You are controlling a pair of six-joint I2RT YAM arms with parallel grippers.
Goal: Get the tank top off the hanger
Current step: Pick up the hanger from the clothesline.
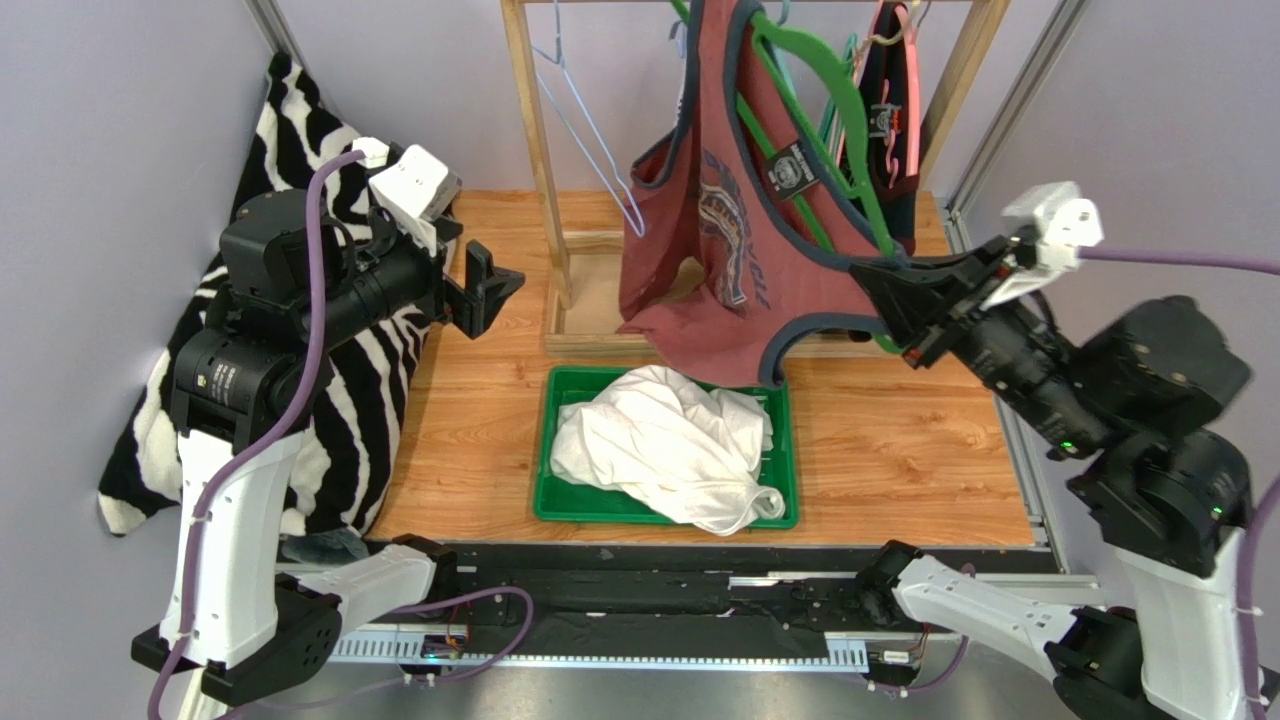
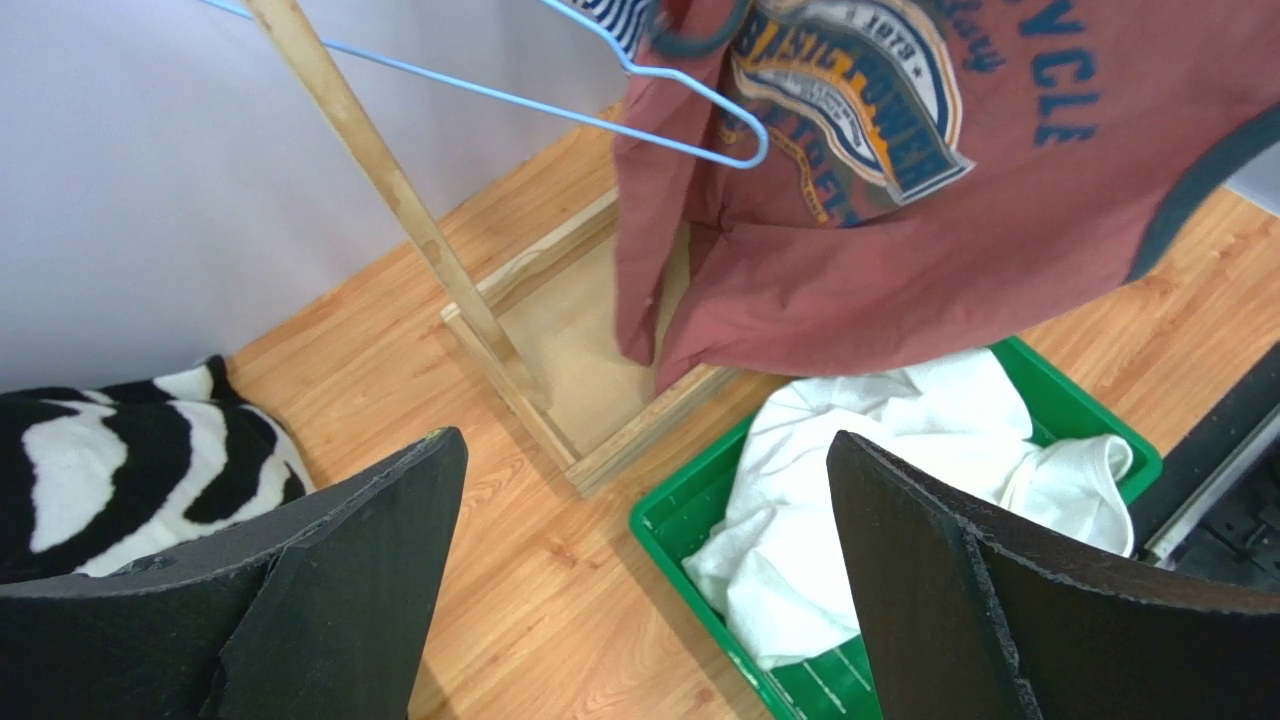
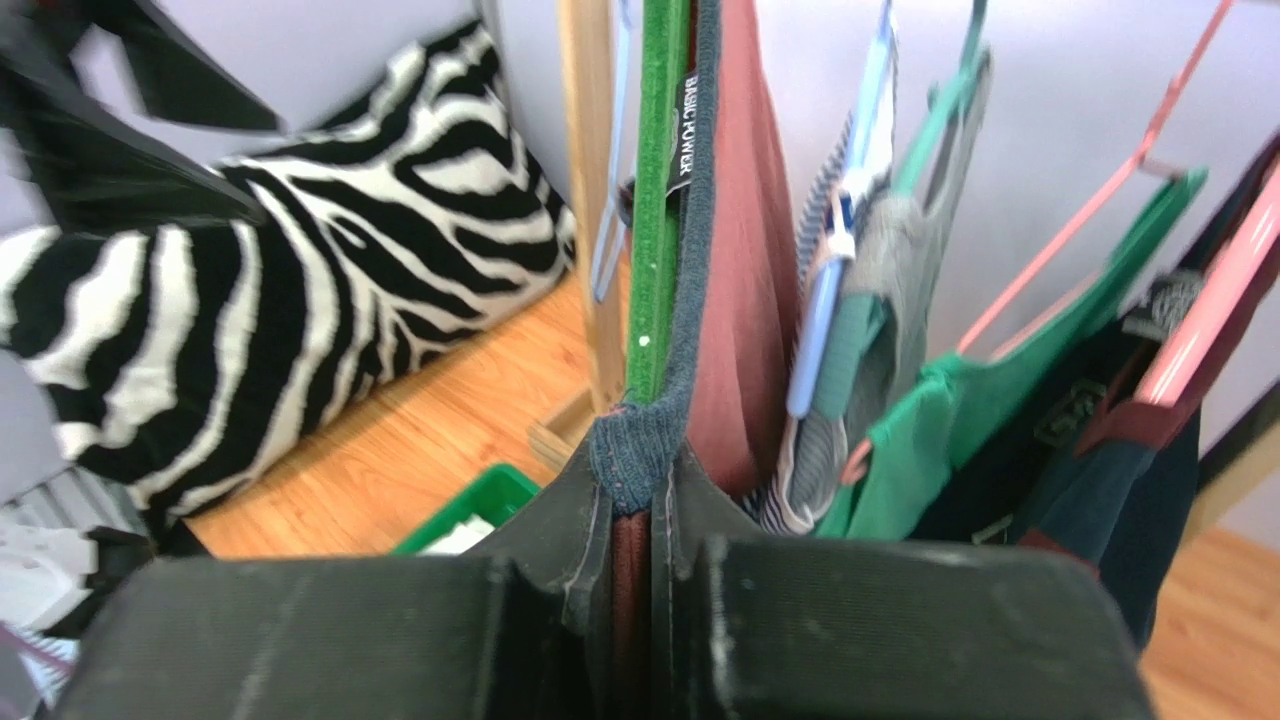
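A maroon tank top (image 1: 721,225) with dark grey trim and a printed chest graphic hangs on a green hanger (image 1: 804,143) from the wooden rack. My right gripper (image 1: 887,308) is shut on the tank top's shoulder strap and pulls it out to the right. In the right wrist view the jaws (image 3: 639,480) pinch the grey trim, with the green hanger (image 3: 657,195) rising just above. My left gripper (image 1: 489,288) is open and empty, left of the rack; the tank top (image 2: 932,195) hangs ahead of it in the left wrist view.
A green tray (image 1: 564,503) holding a white garment (image 1: 669,443) sits below the tank top. A wooden rack base (image 1: 586,308) and post (image 1: 538,135) stand behind it. A blue wire hanger (image 1: 594,143) and several other garments (image 1: 887,105) hang alongside. A zebra-print cloth (image 1: 316,195) lies left.
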